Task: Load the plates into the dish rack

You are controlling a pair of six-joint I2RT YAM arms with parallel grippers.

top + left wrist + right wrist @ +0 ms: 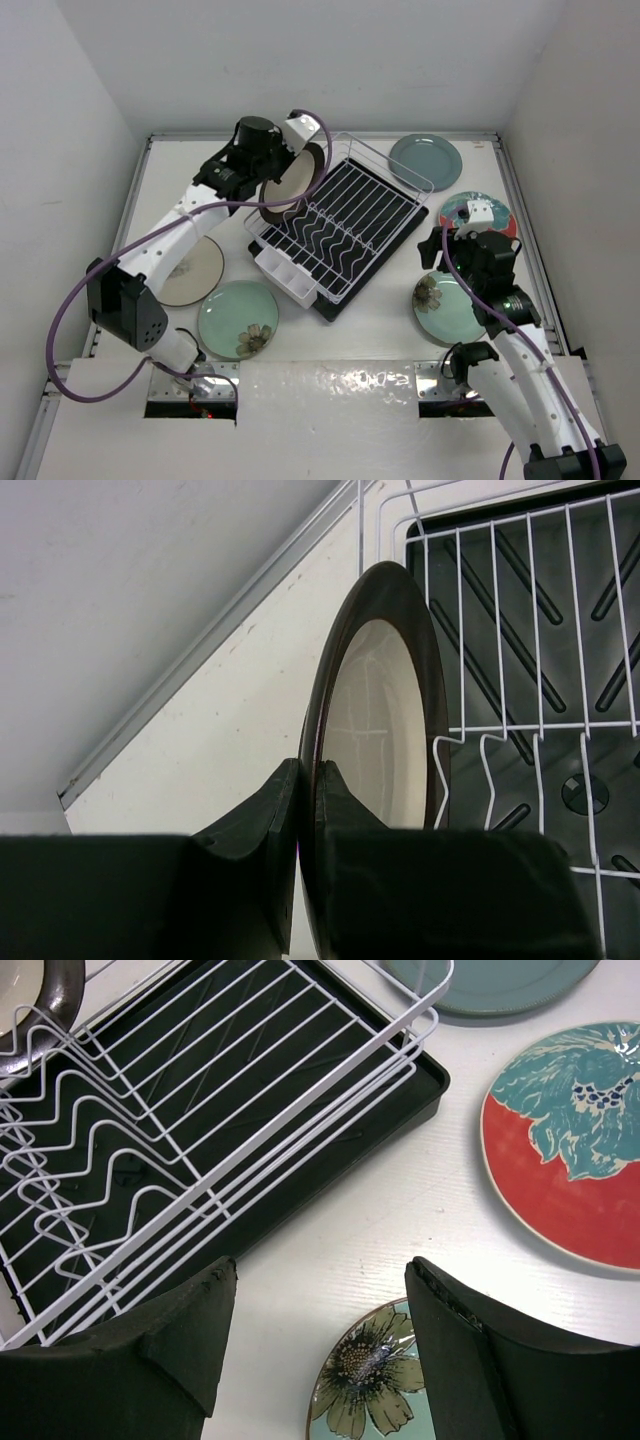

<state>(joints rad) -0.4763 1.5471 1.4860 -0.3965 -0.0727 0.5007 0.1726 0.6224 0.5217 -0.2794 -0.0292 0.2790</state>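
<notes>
1 cream plate point(385, 730) upright on edge in pinch of left tool point(308, 772) (right tool point(322, 1270) spread)

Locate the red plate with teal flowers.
Top view, right side: the red plate lies flat just beyond the right end effector, right of the dish rack, near the grey-teal plate.

I see the dish rack point(345, 225), white wire over a black ribbed tray, lying diagonally at table centre. One brown-rimmed cream plate point(385, 710) is held on edge at its far-left corner. Flat on the table lie a second cream plate point(200, 277) and a green flowered plate point(238, 318) to the left. A grey-teal plate point(425, 160), a red plate point(560, 1170) and another green flowered plate point(435, 310) lie to the right.
</notes>
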